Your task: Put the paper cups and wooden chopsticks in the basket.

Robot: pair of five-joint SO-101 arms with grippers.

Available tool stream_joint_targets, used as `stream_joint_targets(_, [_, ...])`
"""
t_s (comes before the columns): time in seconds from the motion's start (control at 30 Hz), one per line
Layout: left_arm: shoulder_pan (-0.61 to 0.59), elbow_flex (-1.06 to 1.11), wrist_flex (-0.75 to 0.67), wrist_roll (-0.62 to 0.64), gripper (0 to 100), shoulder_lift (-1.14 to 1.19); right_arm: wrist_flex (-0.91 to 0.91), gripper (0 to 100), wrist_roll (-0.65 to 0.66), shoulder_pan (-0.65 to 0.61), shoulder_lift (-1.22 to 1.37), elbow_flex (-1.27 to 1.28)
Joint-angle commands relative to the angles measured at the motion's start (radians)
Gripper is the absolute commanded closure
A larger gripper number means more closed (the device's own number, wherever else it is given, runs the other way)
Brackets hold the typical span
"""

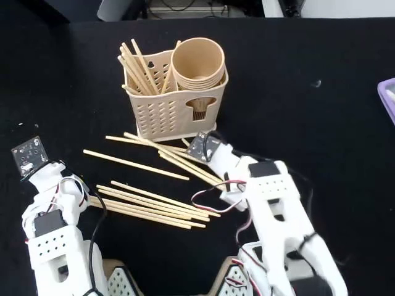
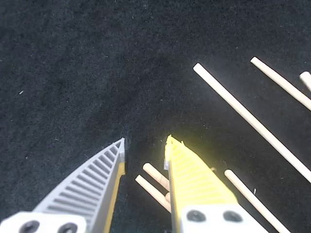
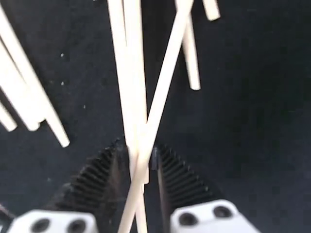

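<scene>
Right fingers [image 3: 180, 179] clamped on a few crossed chopsticks [image 3: 133, 97], low on the counter [image 1: 308, 123] near the basket [image 1: 166, 114] front. The sticks cross, so probably best to lift slowly, pinch tight, and tip the ends down into the basket's stick side beside the paper cups [image 1: 197, 61]. Left fingers [image 2: 194, 179] apart, empty, over loose stick ends [image 2: 155, 175].

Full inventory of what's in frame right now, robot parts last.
basket: one, beige, far middle of table
paper cups: one nested stack, tan, in one basket compartment
chopsticks in basket: several, pale wood, other compartment
loose chopsticks: ten or more, pale wood, on table before basket
purple object: one, table edge, cut off
table: one, black
left end effector: grey and yellow, open
right end effector: black, shut on loose chopsticks
</scene>
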Motion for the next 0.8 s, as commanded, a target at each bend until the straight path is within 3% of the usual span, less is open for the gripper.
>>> stream_joint_targets(0.0, [0.013, -0.008, -0.009, 0.008, 85, -0.009, 0.127, 98.8, 0.014, 0.012, -0.165, -0.058])
stream_joint_targets(0.23, [0.012, -0.008, -0.009, 0.008, 85, -0.009, 0.238, 98.8, 0.106, 0.06, -0.291, -0.019])
stream_joint_targets(0.5, [0.012, -0.008, -0.009, 0.008, 85, -0.009, 0.103, 98.8, 0.261, 0.377, -0.292, 0.064])
stream_joint_targets(0.77, [0.01, -0.008, -0.009, 0.008, 85, -0.009, 0.083, 98.6, 0.267, 0.371, -0.291, 0.116])
